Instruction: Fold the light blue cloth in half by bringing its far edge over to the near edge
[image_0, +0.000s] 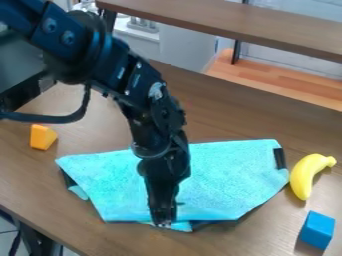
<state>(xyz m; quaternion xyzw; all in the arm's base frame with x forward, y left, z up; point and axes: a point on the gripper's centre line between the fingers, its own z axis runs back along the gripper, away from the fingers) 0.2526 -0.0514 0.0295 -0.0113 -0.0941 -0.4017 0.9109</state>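
Black gripper (163, 220), whether apart or together impossible to tell, hangs at the near edge of a turquoise cloth (230, 175); catching 2 layers could bunch it

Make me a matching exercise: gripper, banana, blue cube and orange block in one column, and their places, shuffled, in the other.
1. Gripper
2. Banana
3. Blue cube
4. Orange block

A. Lower right corner of the view
B. At the cloth's near edge
C. Left side of the view
D. Close beside the cloth

Pairs: 1-B, 2-D, 3-A, 4-C
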